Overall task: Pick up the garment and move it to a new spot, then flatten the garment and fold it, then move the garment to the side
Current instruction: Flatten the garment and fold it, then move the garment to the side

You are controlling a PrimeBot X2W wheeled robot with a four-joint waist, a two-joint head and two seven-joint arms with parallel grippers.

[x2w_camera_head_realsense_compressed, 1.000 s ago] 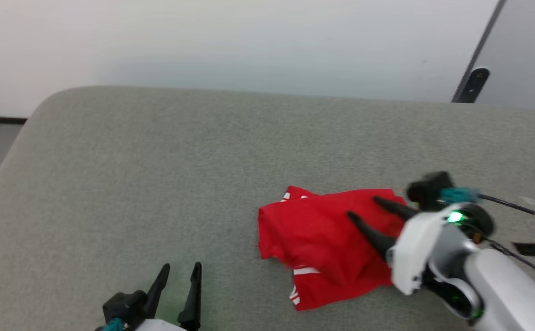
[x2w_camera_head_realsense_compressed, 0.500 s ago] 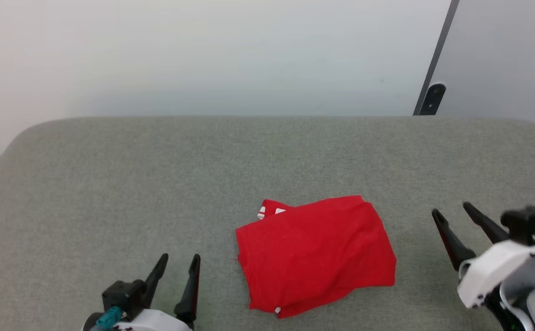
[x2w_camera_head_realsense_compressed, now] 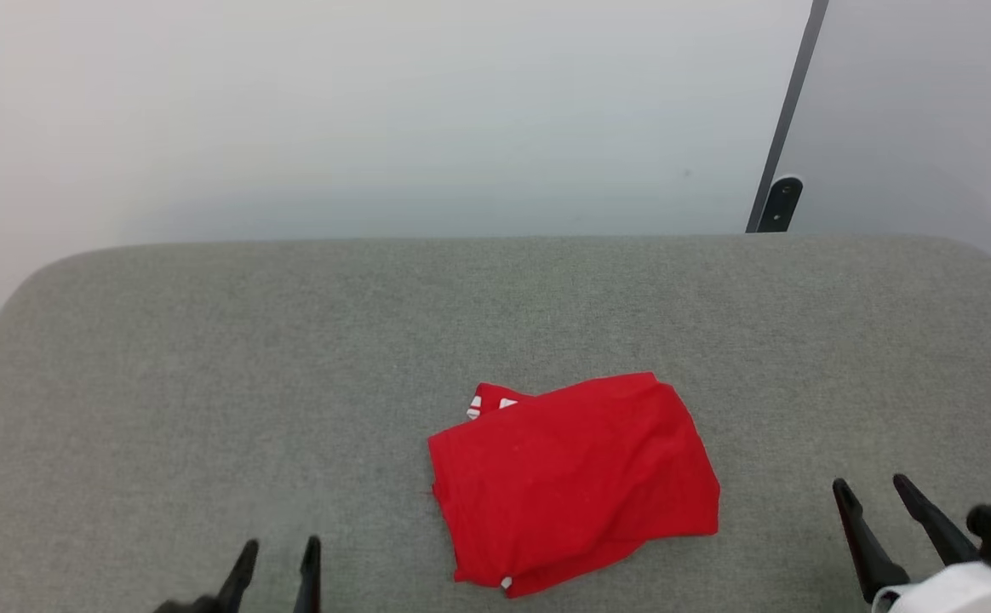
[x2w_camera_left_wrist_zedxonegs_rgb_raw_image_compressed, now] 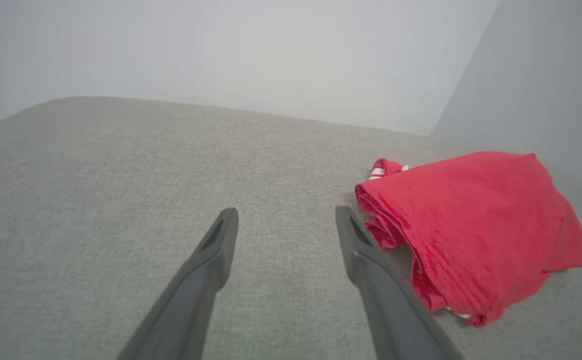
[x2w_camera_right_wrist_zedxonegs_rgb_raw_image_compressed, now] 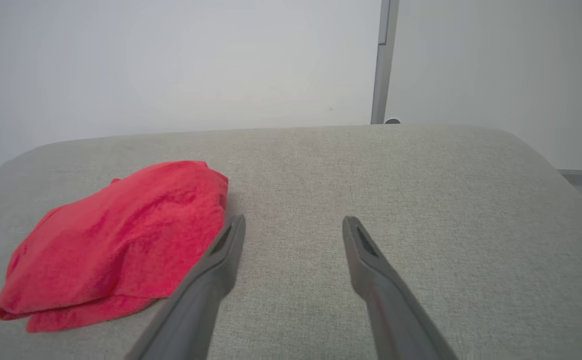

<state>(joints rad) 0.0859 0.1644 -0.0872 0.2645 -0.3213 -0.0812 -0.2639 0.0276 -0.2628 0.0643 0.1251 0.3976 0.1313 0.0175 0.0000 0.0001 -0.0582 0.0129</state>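
Note:
The garment lies folded into a red bundle on the grey cushioned surface, plain red side up, with a bit of white stripe trim peeking out at its far left corner. It also appears as the garment at the right of the left wrist view and the garment at the left of the right wrist view. My left gripper stands open at the bottom left, apart from the cloth. My right gripper stands open at the lower right, also off the cloth, holding nothing.
The grey surface has rounded far corners and ends against a pale wall. A dark vertical post with a black fitting stands behind the far right edge. Bare surface stretches left of the garment and behind it.
My right gripper has moved sideways from above the garment and drawn back to the lower right. The left gripper has sunk lower in the picture. The head camera has shifted, showing more wall.

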